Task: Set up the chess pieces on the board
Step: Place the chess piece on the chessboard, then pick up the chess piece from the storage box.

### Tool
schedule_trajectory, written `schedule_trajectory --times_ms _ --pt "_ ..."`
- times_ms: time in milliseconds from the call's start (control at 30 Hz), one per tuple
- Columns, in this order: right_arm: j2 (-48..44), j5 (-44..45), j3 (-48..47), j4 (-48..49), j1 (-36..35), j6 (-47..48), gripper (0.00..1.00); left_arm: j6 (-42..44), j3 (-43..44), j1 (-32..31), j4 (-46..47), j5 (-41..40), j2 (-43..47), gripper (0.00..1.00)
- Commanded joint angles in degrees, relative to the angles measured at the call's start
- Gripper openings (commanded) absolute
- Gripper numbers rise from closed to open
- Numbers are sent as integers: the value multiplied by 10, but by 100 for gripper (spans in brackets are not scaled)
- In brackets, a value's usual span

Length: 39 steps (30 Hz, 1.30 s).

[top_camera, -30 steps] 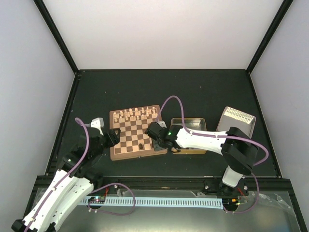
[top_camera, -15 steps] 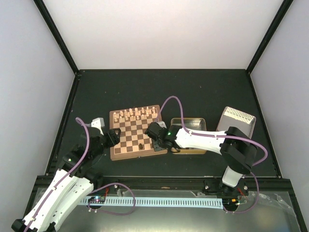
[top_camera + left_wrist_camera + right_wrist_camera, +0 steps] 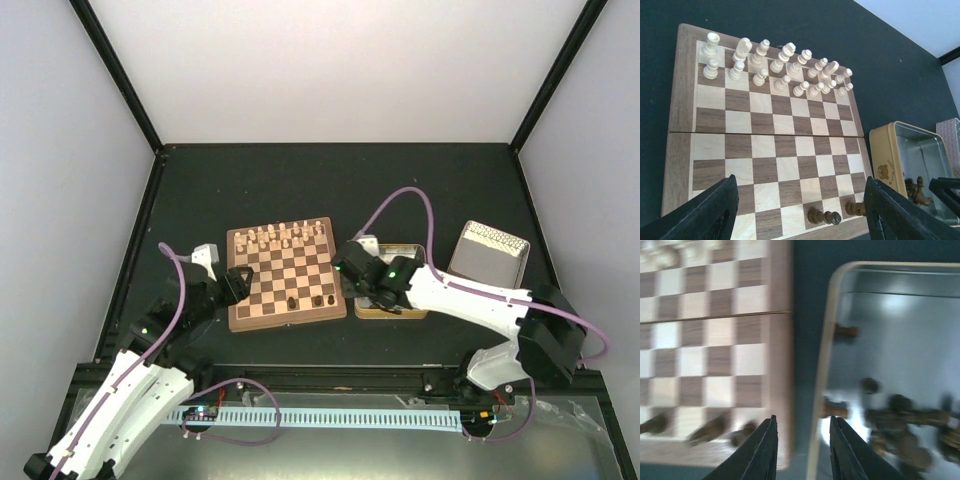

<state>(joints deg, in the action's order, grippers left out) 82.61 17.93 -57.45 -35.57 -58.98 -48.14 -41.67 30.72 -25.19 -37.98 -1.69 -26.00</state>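
The board (image 3: pixel 280 275) lies left of centre, with cream chessmen on its two far rows. Three dark chess pieces (image 3: pixel 316 298) sit on its near row; in the left wrist view (image 3: pixel 824 217) they look tipped over. More dark pieces (image 3: pixel 900 415) lie in the open tin (image 3: pixel 410 313). My right gripper (image 3: pixel 349 285) is open and empty, over the gap between the board's right edge and the tin (image 3: pixel 821 365); its view (image 3: pixel 802 418) is blurred. My left gripper (image 3: pixel 237 283) is open and empty at the board's near left edge (image 3: pixel 800 220).
The tin's lid (image 3: pixel 488 250) lies at the right of the tin. The tin's cream-coloured wall (image 3: pixel 885 155) stands just beyond the board's right edge. Black frame posts and pale walls close in the dark table.
My right gripper has drawn back to the right, from the board's near right corner to the tin's edge. Two more dark pieces now show on the near row. The left arm has not moved.
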Motion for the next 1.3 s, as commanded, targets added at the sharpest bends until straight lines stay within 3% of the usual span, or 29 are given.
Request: schedule_trajectory --times_ms 0,233,533,933,1067,1267 --pt "-49 53 60 -27 47 -39 31 16 21 3 25 30 -5 71" --pt "-96 10 140 -2 109 -13 36 19 20 3 41 48 -22 71" --pt "-34 -40 108 40 111 49 35 18 17 3 45 53 -26 70" --pt "20 -62 97 45 111 63 24 19 13 3 44 52 -29 71" --pt "32 -54 96 38 112 59 17 21 13 3 45 52 -30 70" --pt "-8 -23 94 29 111 53 7 21 13 3 43 51 -29 70"
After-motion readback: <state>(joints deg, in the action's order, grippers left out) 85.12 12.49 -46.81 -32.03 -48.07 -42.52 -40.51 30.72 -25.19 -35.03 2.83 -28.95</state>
